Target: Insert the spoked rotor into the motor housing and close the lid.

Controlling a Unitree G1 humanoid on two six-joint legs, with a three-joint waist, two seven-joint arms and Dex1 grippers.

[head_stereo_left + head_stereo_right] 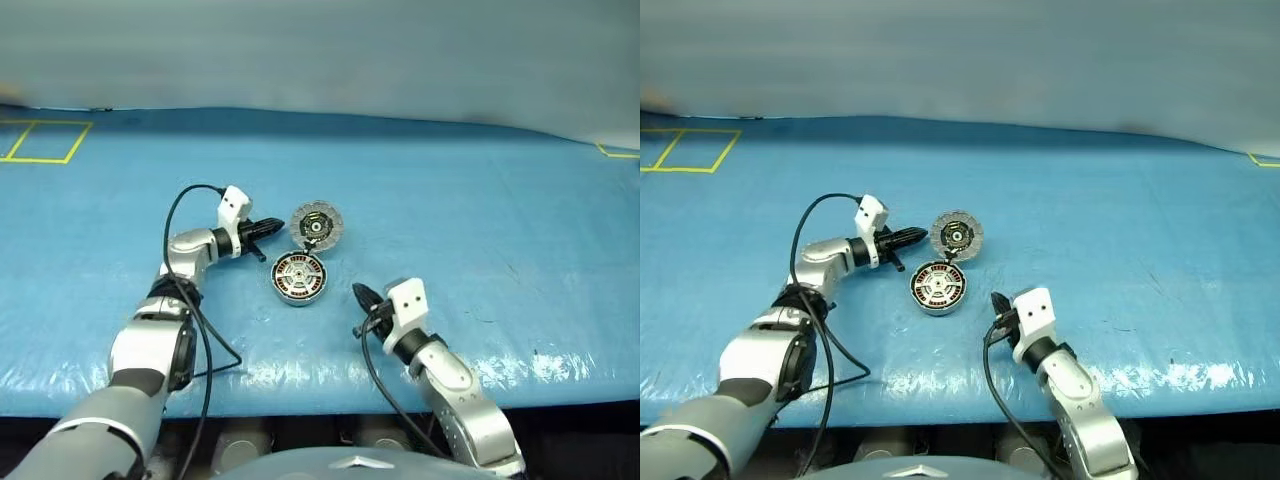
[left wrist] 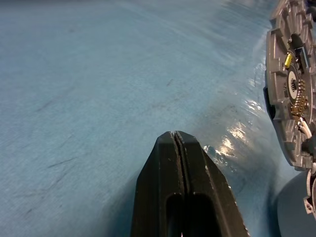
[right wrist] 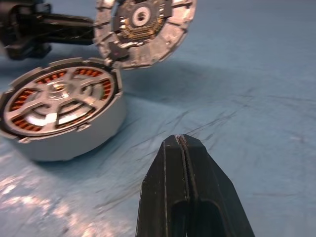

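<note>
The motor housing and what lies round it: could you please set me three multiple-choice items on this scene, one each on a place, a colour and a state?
1. Where is the lid relative to the housing?
A. shut flat on it
B. standing open at its far edge
C. lying apart near the right tool

2. What colour is the table cover?
A. blue
B. green
C. white

3. Where is the rotor?
A. in the left tool
B. on the cover
C. seated in the housing

Answers: 1 B, the ribbed face stands up behind the cup, joined at its rim. 2 A, the sheet is blue throughout. 3 C, silver spokes sit over the copper windings.
</note>
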